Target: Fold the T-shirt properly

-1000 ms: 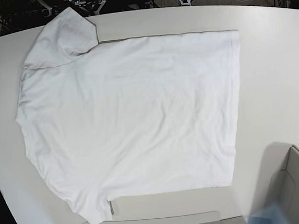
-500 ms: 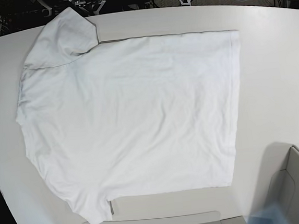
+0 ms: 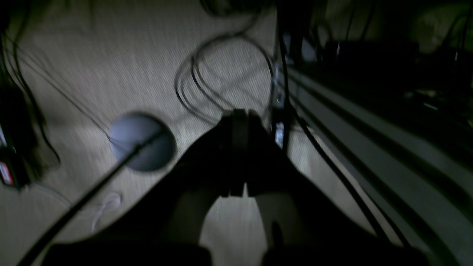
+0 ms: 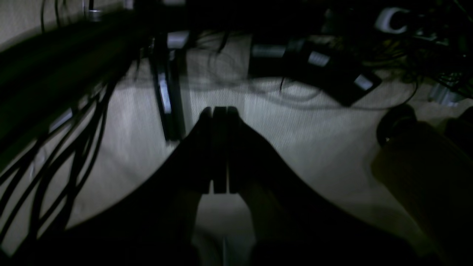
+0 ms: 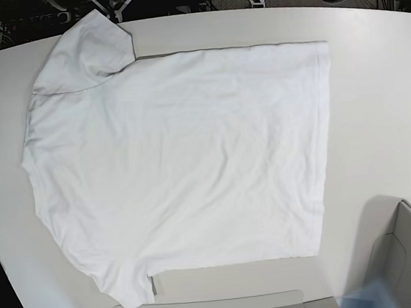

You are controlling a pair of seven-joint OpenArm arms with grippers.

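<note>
I had both arms off the table, wrist cameras facing dim floor and cables. Left gripper (image 3: 236, 155) and right gripper (image 4: 220, 151) were clenched, holding nothing. The T-shirt (image 5: 185, 163) lay spread flat on the white tabletop (image 5: 380, 95), untouched.

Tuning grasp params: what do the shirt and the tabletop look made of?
T-shirt: thin, soft white knit, probably cotton; matte, with faint wrinkles and stitched hems. Table: hard, smooth off-white top, likely laminate or painted board; flat, even, no weave visible.
</note>
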